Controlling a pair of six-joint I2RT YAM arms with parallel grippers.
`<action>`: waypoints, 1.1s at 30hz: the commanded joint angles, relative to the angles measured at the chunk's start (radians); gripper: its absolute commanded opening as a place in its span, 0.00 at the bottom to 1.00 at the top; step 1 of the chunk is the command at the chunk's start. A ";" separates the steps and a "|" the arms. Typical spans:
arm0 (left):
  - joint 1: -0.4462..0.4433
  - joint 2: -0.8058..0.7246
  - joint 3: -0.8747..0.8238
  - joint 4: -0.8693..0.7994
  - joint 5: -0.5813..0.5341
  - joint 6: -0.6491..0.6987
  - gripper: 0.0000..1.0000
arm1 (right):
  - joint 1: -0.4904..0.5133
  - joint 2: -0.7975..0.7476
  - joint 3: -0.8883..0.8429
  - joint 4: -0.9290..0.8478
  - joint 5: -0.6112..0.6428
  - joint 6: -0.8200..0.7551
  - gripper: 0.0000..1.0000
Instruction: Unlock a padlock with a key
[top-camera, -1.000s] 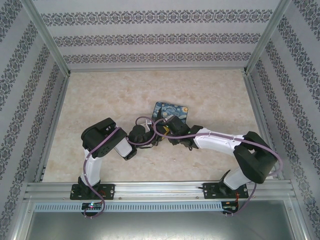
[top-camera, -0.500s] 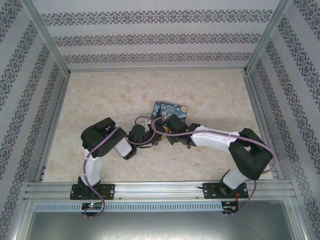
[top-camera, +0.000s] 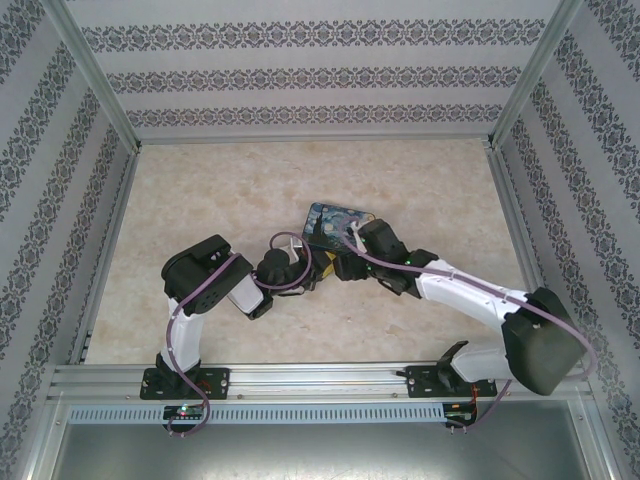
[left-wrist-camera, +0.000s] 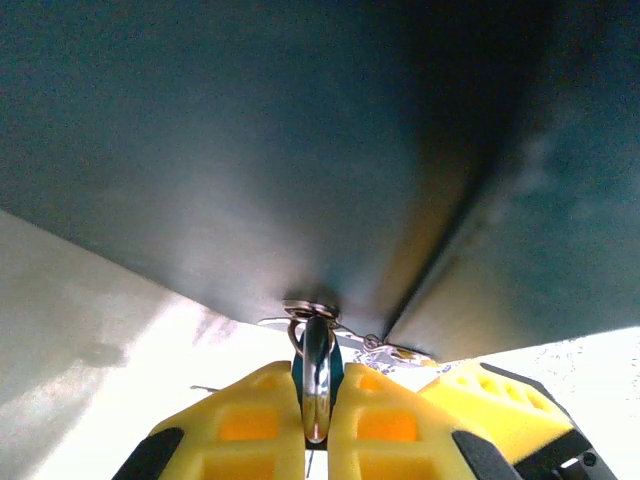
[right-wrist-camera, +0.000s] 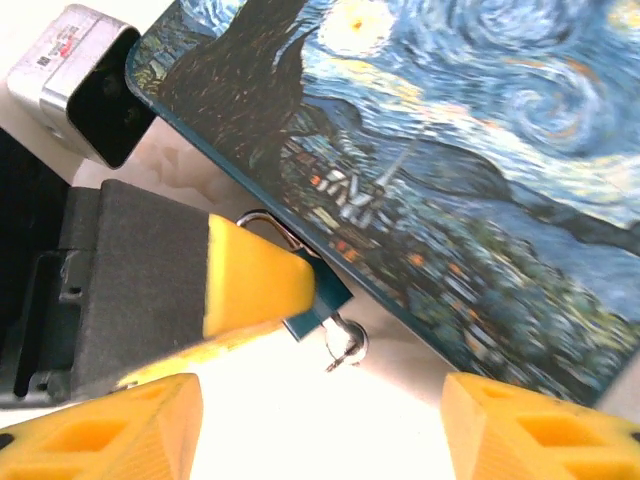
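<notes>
In the middle of the table (top-camera: 200, 200), by the near edge of the painted box (top-camera: 333, 218), my two pincers meet. My left pincer (left-wrist-camera: 317, 405) is clenched on the padlock (left-wrist-camera: 319, 358). Its yellow pads (left-wrist-camera: 250, 420) squeeze the lock from both sides.

Seen from my left wrist, the lock's long way runs from 6 o'clock up to 12 o'clock, away from me. The shiny loop sits low between my pads. The blue-green body is past it. The far end points at the dark side of the box, and I cannot tell if it touches.

Seen from my right wrist, the lock lies slanted. The loop end points to 10 o'clock and the other end to 4 o'clock, right along the box's edge. A little silvery ring (right-wrist-camera: 346, 346) hangs at that 4 o'clock end. It is too small for me to tell what is on it.

My right pincer (right-wrist-camera: 320, 410) is spread wide apart, with nothing in it. Its yellow tips sit at 7 and 5 o'clock in its own view, below the lock, and do not touch it.

From above, my left arm reaches toward 3 o'clock and my right arm toward 10 o'clock.
</notes>
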 joint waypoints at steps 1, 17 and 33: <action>0.001 -0.003 -0.011 0.025 0.023 0.055 0.12 | -0.005 -0.015 -0.065 0.083 -0.097 0.157 0.69; 0.002 -0.122 -0.115 -0.072 0.021 0.136 0.63 | -0.106 0.148 -0.089 0.369 -0.139 0.346 0.69; 0.069 -0.559 -0.029 -0.779 -0.017 0.444 0.80 | -0.200 0.204 -0.049 0.468 -0.284 0.336 0.65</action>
